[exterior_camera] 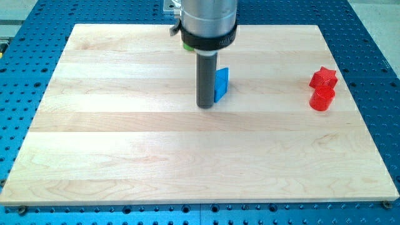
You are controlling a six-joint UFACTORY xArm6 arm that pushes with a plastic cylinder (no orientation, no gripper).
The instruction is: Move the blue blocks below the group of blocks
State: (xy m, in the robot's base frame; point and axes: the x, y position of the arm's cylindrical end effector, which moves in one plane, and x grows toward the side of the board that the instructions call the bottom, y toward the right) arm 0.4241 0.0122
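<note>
Pincer: none, only my tip [205, 105] touching blue block [221, 85] on its left, far-centre of table [125, 156] | step: pushing blue | next: steer it right, nearer than red blocks [322, 89]

Tabletop [125, 156]: pale wooden board. One blue block [222, 84] lies on it, touching or just beside my tip [205, 105] on the view's right. Two red blocks, a star-like one [324, 77] and a rounder one [322, 99], sit touching each other, well apart to the tip's right.
</note>
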